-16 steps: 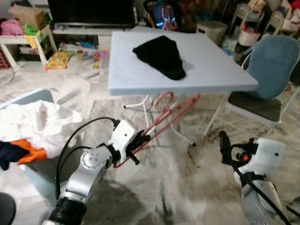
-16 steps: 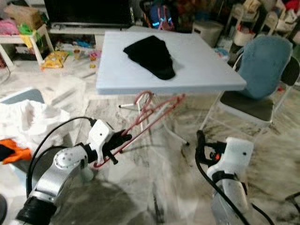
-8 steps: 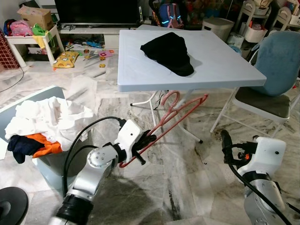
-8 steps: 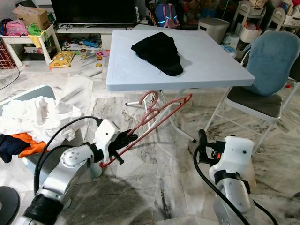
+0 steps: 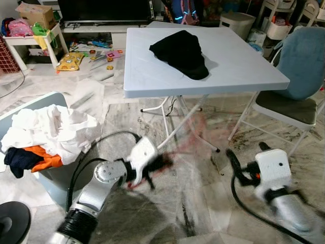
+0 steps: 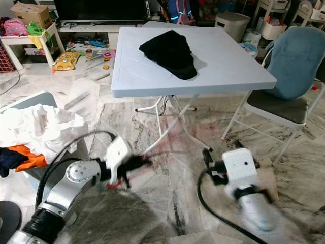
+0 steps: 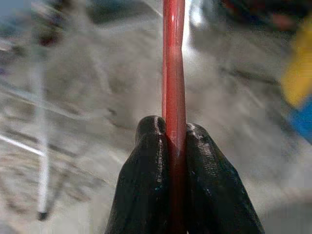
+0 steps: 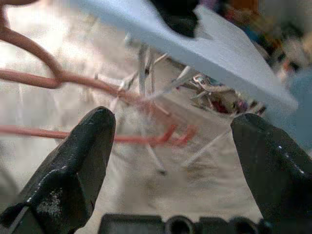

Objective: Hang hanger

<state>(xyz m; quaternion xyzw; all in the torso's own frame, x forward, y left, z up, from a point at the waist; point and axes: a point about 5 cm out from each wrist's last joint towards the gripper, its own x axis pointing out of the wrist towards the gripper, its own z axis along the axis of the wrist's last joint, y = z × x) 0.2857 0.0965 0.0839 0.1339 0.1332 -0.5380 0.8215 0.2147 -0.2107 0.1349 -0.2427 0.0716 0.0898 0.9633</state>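
A red hanger (image 7: 174, 73) is clamped between the black fingers (image 7: 151, 161) of my left gripper (image 5: 162, 163), which is shut on its thin bar. Seen from the head, the hanger (image 5: 195, 137) is a red smear reaching up from that gripper toward the legs of the light blue folding table (image 5: 152, 76). My right gripper (image 8: 171, 119) hangs low over the marble floor with its fingers wide apart and nothing between them. Beyond them, the right wrist view shows the hanger's hook and bars (image 8: 73, 78) below the table's edge.
A black garment (image 5: 180, 48) lies on the table. A blue padded chair (image 5: 299, 66) stands at the table's right. A grey basket heaped with white, orange and dark clothes (image 5: 48, 127) sits at my left. Toys and a low white table (image 5: 30, 38) clutter the far left.
Both arms are now blurred with motion. The left gripper and hanger have dropped lower toward the floor. The right arm has shifted only slightly.
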